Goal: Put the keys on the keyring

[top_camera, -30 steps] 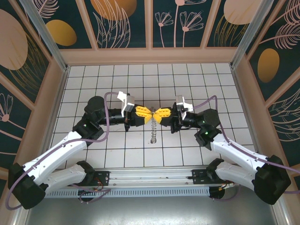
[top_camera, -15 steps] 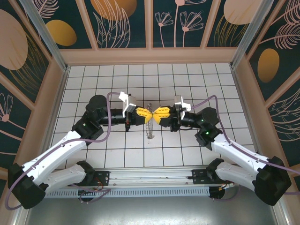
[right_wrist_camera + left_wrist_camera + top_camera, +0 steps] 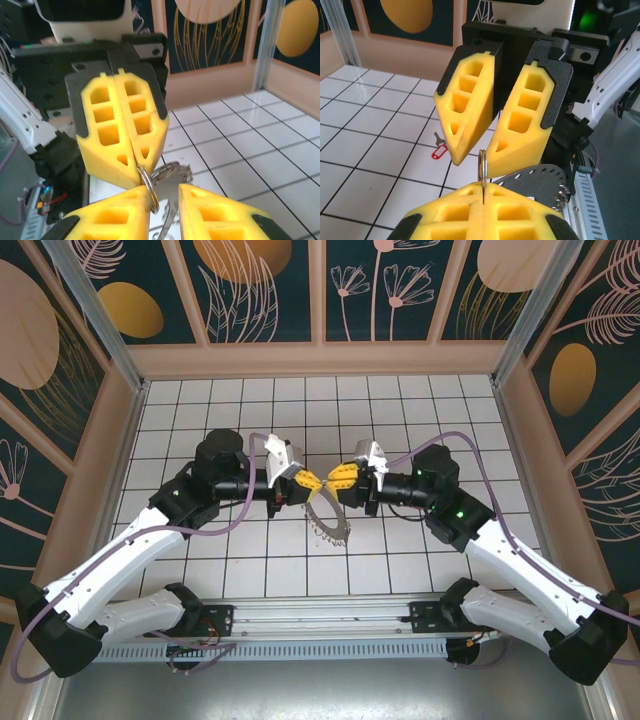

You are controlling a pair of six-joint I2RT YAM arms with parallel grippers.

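Note:
The keyring is a jagged brownish-metallic disc [image 3: 329, 521] hanging from a thin silver split ring [image 3: 482, 167]. My left gripper [image 3: 483, 186] is shut on that split ring, holding it above the tiles, and the disc [image 3: 540, 182] dangles below to the right. My right gripper [image 3: 165, 187] faces it tip to tip, open, with the split ring [image 3: 151, 194] lying against its left finger [image 3: 112, 220]. From above, the left gripper [image 3: 308, 480] and right gripper [image 3: 338, 476] meet mid-table. The tiny silver key with its red tag [image 3: 437, 151] lies on the floor beyond the grippers.
White tiled floor [image 3: 250, 570] with black grid lines, enclosed by patterned walls [image 3: 320, 300] on three sides. An aluminium rail [image 3: 320, 625] with the arm bases runs along the near edge. Purple cables loop over both wrists.
Both arms dipped and drew slightly toward the back. The keyring, edge-on and hanging low before, has swung up and now shows its flat jagged face.

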